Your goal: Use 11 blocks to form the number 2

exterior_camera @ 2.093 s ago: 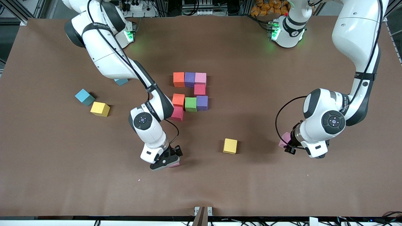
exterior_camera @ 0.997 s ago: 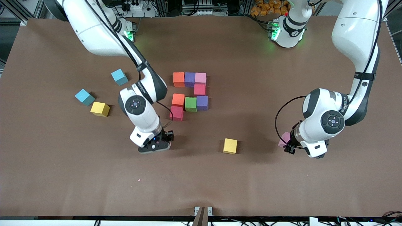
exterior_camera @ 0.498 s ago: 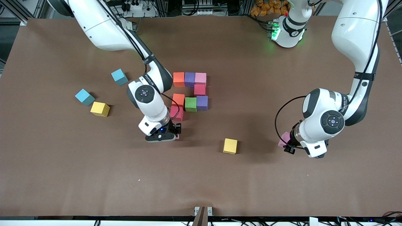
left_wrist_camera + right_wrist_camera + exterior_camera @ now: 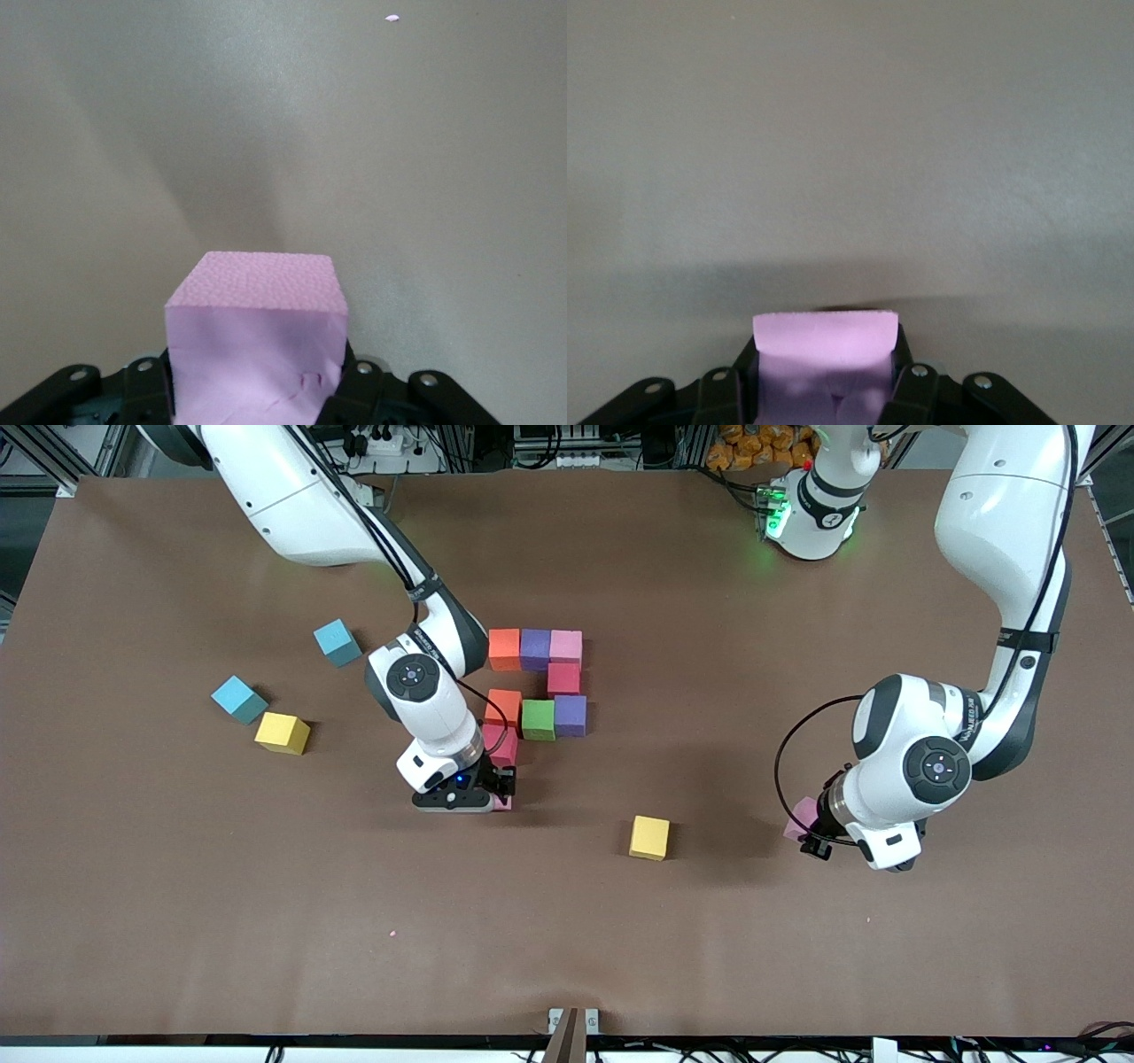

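Observation:
Eight cubes lie in a partial digit (image 4: 537,691): orange, purple and pink in the top row, red (image 4: 563,679) under the pink, then orange, green and purple, and red (image 4: 502,746) under that orange. My right gripper (image 4: 493,795) is shut on a pink cube (image 4: 824,341) low over the table, just on the camera side of that lower red cube. My left gripper (image 4: 813,831) is shut on another pink cube (image 4: 257,328), which shows as a pink corner (image 4: 804,815) beside the hand, low at the left arm's end. A yellow cube (image 4: 649,837) lies between the two grippers.
A second yellow cube (image 4: 283,733) and two light-blue cubes (image 4: 238,699) (image 4: 337,642) lie toward the right arm's end. The brown table (image 4: 567,939) is bare nearer the front camera. Both arm bases stand along the top edge.
My right gripper carried its pink cube away from the front camera, first toward its own end, then in beside the lower red cube. The left arm has not moved.

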{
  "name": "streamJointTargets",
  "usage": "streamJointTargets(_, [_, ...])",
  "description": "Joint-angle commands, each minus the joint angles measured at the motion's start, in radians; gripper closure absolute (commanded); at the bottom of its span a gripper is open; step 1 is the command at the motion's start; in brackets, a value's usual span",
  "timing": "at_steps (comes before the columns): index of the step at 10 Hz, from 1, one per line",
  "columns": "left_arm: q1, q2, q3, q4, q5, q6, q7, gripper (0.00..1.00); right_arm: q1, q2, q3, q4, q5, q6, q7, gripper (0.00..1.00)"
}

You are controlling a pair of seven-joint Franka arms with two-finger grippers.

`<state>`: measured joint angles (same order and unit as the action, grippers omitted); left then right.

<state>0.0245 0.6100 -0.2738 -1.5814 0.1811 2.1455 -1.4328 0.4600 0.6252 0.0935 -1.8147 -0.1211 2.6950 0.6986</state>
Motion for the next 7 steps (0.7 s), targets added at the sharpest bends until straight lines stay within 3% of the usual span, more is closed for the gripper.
streamJointTargets(1, [-0.002, -0.009, 0.001, -0.005, -0.022, -0.013, 0.018, 0.9, 0.003, -0.081, -0.002, -0.09, 0.003, 0.012, 0.024, 0.75])
streamJointTargets(7, [-0.003, -0.006, -0.002, -0.005, -0.022, -0.012, 0.02, 0.9, 0.039, -0.065, -0.006, -0.087, -0.074, 0.019, 0.13, 0.75])
